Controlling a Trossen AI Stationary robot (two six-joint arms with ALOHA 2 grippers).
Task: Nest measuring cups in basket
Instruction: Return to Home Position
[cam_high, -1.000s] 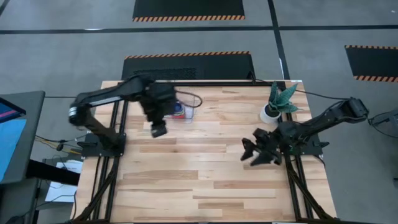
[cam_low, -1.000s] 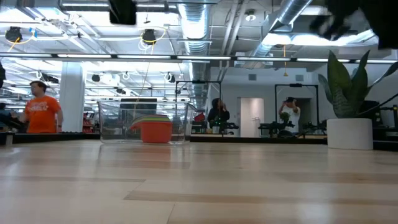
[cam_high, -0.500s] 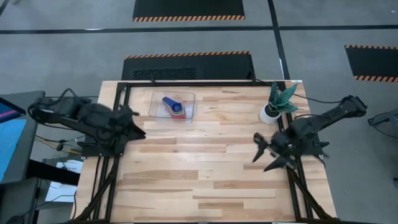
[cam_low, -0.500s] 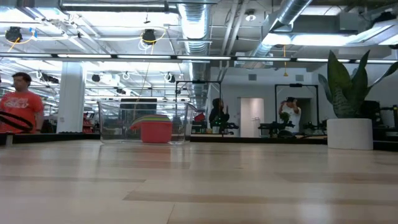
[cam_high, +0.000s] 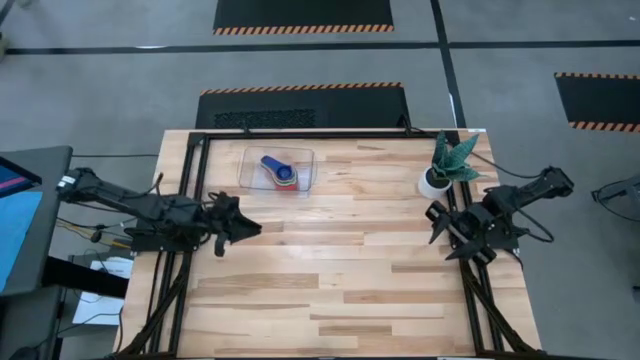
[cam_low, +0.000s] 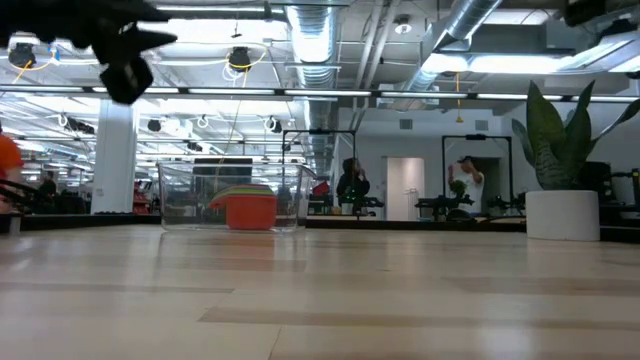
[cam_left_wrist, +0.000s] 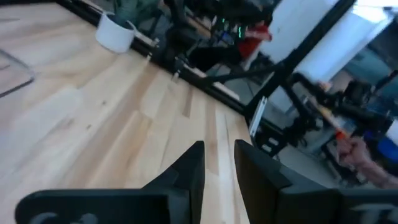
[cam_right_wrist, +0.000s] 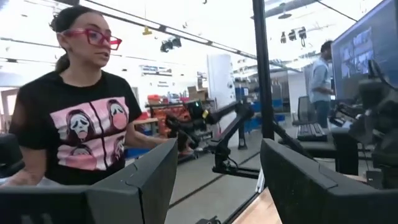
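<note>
The clear basket (cam_high: 301, 160) stands near the table's far edge, left of the middle; the low view shows it too (cam_low: 180, 196). Nested measuring cups sit inside it, a blue one (cam_high: 272, 164) on top, with red (cam_low: 250, 212) and orange rims beneath. My left gripper (cam_high: 252, 228) hovers at the table's left edge, pointing level toward the right. Its fingers (cam_left_wrist: 219, 163) are narrowly open, with nothing between them. My right gripper (cam_high: 440, 232) is at the right edge, wide open (cam_right_wrist: 217, 168) and holding nothing, tipped up toward the room.
A white plant pot (cam_high: 435, 182) with a spiky plant stands at the far right corner, close to my right arm. The wood table top between the two arms lies bare. A person in a black printed shirt (cam_right_wrist: 81, 124) stands beyond the table.
My left gripper has drawn back from over the basket toward the table's left edge, sunk lower, and tipped from pointing down to about level. The basket and cups now show uncovered and have not moved. My right gripper has pulled back toward the right edge and rolled.
</note>
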